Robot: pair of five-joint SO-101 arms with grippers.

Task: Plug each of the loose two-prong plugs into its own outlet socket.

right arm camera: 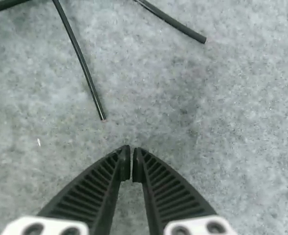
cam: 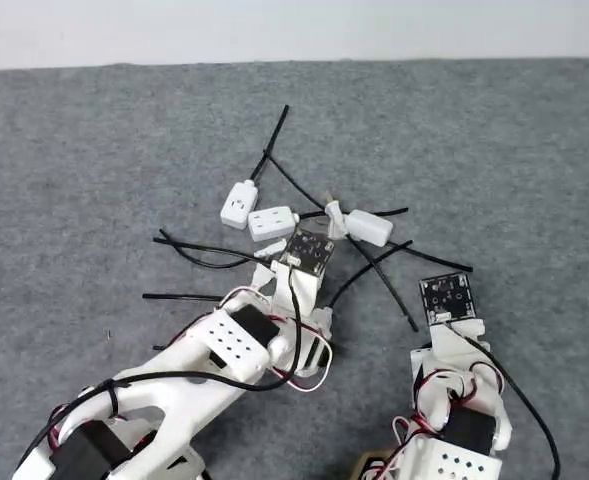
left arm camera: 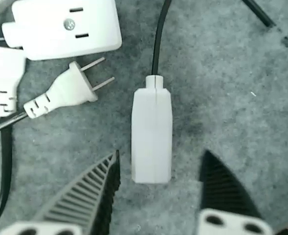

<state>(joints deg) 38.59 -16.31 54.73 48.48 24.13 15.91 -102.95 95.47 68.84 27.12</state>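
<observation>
White outlet socket [left arm camera: 152, 128] lies between left gripper's [left arm camera: 161, 156] spread fingers [left arm camera: 96, 188], untouched.

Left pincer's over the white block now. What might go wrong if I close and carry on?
The left pincer is open astride the white block, whose slots are hidden, so a grip here may leave its face turned away. The plug lies close by, prongs toward it; dragging the block's cord may shove it. The right pincer is shut over bare carpet, unready to take a plug.
</observation>
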